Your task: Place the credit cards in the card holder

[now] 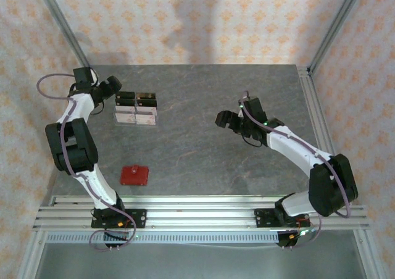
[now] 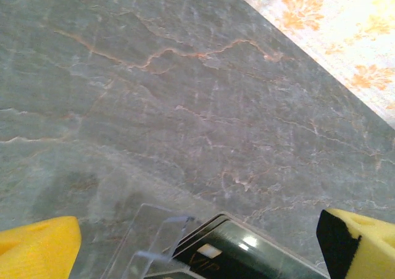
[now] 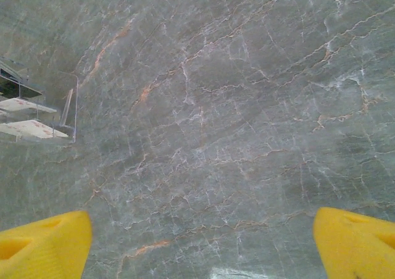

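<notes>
The card holder, a small flat red wallet, lies closed near the table's front left. Pale credit cards rest in a clear plastic stand at the back left; they are also at the left edge of the right wrist view as credit cards. My left gripper hovers just left of the stand, open, with nothing between its fingers. In its wrist view the left gripper spans the stand's clear corner and a glossy black card. My right gripper hangs open over bare table at mid right, right gripper empty.
Four black credit cards sit in the two back rows of the stand. The grey marbled table stretches between the arms. Patterned walls and metal frame posts close in the back and sides; rails run along the front edge.
</notes>
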`<state>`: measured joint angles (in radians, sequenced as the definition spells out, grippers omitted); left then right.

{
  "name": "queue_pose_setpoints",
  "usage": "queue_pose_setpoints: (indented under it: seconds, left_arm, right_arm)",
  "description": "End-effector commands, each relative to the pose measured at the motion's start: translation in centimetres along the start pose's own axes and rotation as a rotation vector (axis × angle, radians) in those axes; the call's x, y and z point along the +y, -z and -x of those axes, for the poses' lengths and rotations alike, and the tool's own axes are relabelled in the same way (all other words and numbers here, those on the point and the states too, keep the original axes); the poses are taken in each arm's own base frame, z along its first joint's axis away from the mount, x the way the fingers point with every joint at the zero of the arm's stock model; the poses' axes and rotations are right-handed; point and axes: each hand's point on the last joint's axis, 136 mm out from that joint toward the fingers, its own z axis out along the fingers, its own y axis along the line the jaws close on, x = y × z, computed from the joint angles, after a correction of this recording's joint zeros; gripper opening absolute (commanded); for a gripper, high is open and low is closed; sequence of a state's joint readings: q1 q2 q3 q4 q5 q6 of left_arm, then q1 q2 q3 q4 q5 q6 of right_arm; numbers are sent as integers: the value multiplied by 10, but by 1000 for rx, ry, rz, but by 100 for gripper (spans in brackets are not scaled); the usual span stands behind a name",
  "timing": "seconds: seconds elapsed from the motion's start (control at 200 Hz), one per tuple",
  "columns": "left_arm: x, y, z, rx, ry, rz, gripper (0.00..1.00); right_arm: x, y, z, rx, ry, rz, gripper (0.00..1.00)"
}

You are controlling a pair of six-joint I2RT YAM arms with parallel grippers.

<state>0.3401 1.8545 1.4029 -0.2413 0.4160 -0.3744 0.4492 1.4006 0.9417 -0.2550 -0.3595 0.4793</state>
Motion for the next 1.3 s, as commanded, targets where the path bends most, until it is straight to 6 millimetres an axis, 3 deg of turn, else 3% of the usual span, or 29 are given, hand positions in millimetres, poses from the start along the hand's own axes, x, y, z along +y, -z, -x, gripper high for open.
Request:
queue_pose_setpoints:
  seconds: [0.0,0.145,0.185,0.45,0.686,0.801,0.821,0.881,1.096,1.296]
  left_arm:
    - [-11,-9,8,-19,26,-60,100]
    - [-19,-17,5,-21,21,-80,100]
    - [-15,-29,-5,7,21,-71,100]
    - [-44,-44,-24,39,-22,-113,100]
    - [-65,-38,-36,43,-42,-148,100]
    - [-69,-37,-53,64,-47,-154,100]
    - [-77,-27,-48,43,-54,-170,100]
    - [-81,-23,-55,47,-59,-178,100]
    - [-99,-12,-77,58,-79,-204,100]
    - [-117,-9,-102,86,-115,-215,100]
  right_arm:
    - [9,1,11,-19,3,6,92]
    - [9,0,14,-17,18,-6,92]
    - [9,0,14,-16,22,-9,92]
    - [6,0,13,-11,28,-28,92]
    - [1,3,11,-16,34,-49,92]
    - [1,3,13,-22,36,-52,92]
    - [1,2,13,-20,36,-54,92]
    - [0,0,14,-20,34,-59,92]
    - [10,-18,19,14,29,-46,88]
    - [30,-52,16,86,87,-64,80]
